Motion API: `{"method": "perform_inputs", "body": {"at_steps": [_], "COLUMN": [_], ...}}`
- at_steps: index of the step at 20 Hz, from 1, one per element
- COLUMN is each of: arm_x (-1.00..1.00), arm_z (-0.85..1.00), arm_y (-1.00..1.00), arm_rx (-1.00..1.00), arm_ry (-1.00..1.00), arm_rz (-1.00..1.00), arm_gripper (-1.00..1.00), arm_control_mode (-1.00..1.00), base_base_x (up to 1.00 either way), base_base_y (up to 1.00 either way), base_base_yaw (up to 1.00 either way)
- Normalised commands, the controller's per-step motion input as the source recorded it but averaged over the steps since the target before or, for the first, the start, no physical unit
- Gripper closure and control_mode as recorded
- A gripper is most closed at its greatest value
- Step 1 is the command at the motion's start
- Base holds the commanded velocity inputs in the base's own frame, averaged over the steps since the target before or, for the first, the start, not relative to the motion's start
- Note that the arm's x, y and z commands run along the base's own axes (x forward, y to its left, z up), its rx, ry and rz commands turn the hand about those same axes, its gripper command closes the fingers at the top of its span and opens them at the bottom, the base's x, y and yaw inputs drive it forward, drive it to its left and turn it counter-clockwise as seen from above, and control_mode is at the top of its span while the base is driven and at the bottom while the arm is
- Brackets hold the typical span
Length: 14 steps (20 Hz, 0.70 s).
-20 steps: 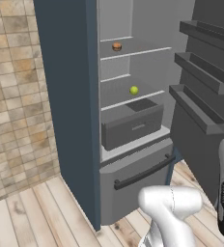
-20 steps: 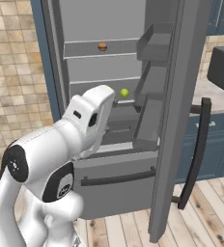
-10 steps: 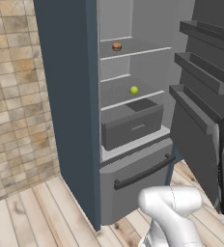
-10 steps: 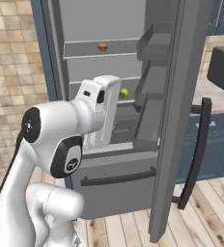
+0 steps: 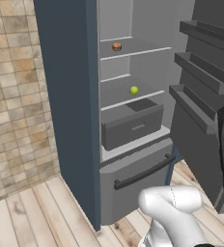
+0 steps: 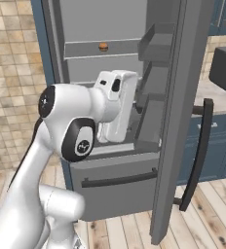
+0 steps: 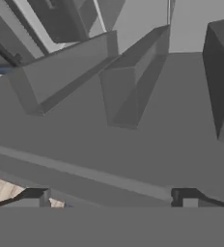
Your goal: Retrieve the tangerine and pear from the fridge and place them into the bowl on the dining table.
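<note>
Left base view: fridge (image 5: 70, 96) open | tangerine (image 5: 117, 47) on upper shelf | pear (image 5: 134, 90) on the shelf below, above the drawer (image 5: 131, 126) | hand view: pincer (image 7: 109, 198) fingers wide apart, holding nothing, facing the door bins (image 7: 65, 72)

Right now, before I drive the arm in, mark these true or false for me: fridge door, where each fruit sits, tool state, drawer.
1. The fridge door is open. True.
2. The tangerine sits on a higher shelf than the pear. True.
3. The tool is shut on the pear. False: its fingers stand wide apart, holding nothing.
4. Both fruits share one shelf. False: they lie on separate shelves.
5. The pear rests above the grey drawer. True.
</note>
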Motion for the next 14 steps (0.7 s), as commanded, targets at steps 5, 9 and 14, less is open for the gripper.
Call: {"method": "perform_inputs", "body": {"at_steps": [5,9,14], "arm_x": [0.37,0.66,0.49], "arm_z": [-0.17,-0.32,-0.24], "arm_y": [-0.38,-0.15,-0.33], "arm_rx": [-0.01,-0.02,0.00], "arm_ry": [0.00,0.00,0.00], "arm_rz": [-0.13,-0.07,-0.05], "arm_gripper": [-1.00,-1.00,-1.00], "arm_control_mode": [-1.00,-1.00,-1.00], "base_base_x": [0.00,0.00,0.00], "base_base_y": [0.00,0.00,0.00], "base_base_yaw": [0.00,0.00,0.00]}}
